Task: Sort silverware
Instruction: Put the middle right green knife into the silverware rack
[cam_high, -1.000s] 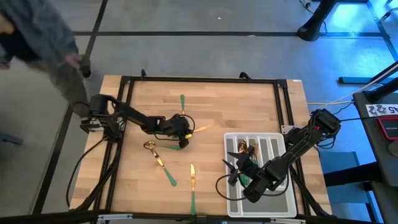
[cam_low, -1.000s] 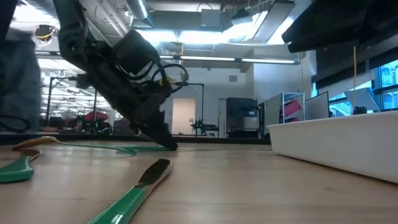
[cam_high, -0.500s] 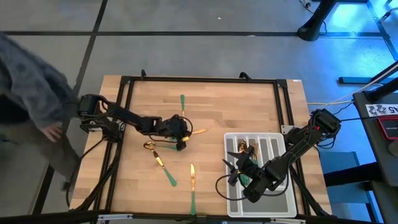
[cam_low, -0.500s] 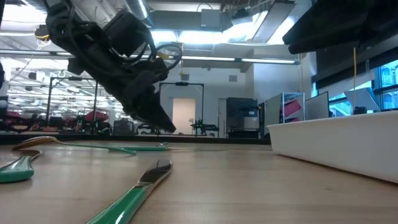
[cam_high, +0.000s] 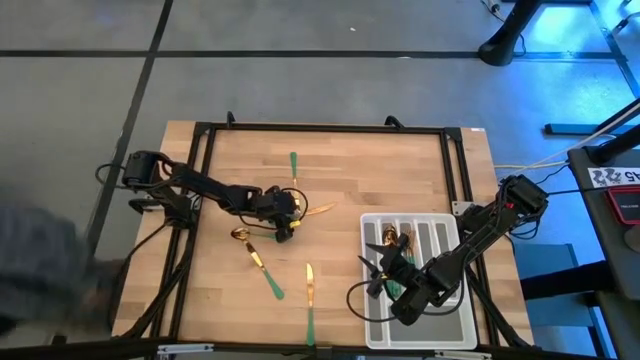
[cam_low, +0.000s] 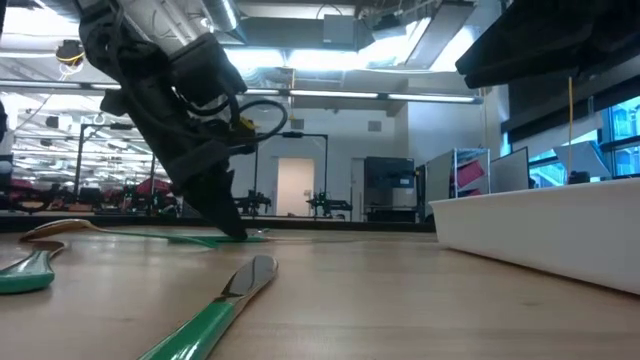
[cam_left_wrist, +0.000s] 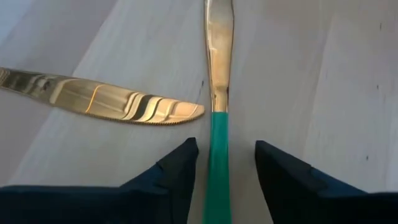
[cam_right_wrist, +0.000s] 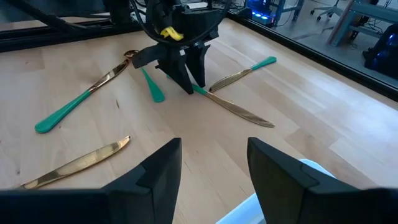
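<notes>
Since the previous frame, the left gripper (cam_high: 285, 222) has descended back to the table at centre-left of the high view. Its fingers (cam_left_wrist: 180, 171) are parted, straddling the green handle of a knife (cam_left_wrist: 217, 93) without closing on it. A second knife blade (cam_left_wrist: 106, 102) lies just beside it, at left in the wrist view. The right gripper (cam_high: 385, 275) hovers released over the divided tray (cam_high: 455, 330) at lower right, where several pieces (cam_high: 397, 238) already lie. The remaining silverware (cam_high: 262, 266) is scattered across the table centre.
</notes>
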